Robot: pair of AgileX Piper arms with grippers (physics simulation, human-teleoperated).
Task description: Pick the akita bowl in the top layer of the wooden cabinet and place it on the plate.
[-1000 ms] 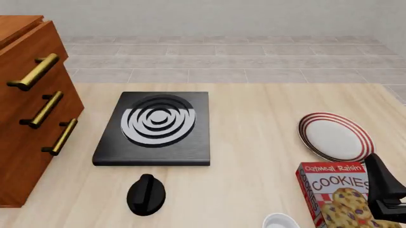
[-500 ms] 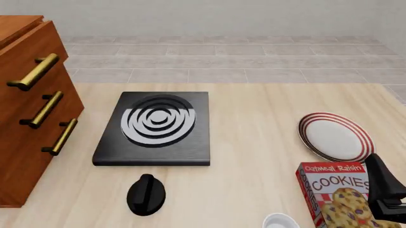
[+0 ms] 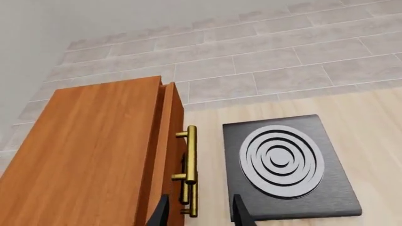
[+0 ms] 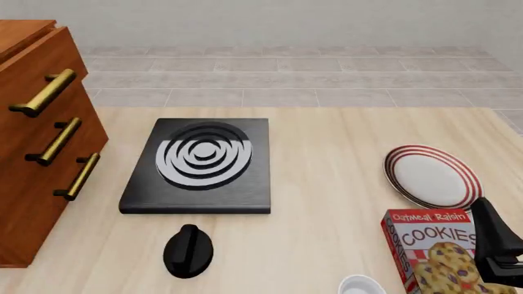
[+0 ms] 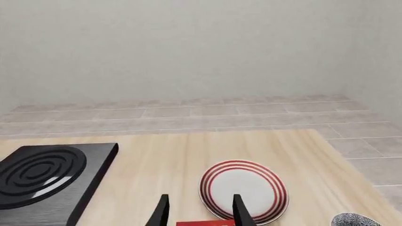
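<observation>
Left gripper: jaws apart, empty, above the wooden cabinet, by its brass handles. Right gripper: jaws apart, empty, just short of the plate; patterned akita bowl lies on the table right of the plate.

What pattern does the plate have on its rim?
Red concentric stripes on the white plate, seen best in the front view.

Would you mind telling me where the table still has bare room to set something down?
Bare wood lies between the stove plate and the striped plate, and along the far edge behind both. It is crowded near right: the cookie box, the white cup and the right gripper sit close together.
</observation>
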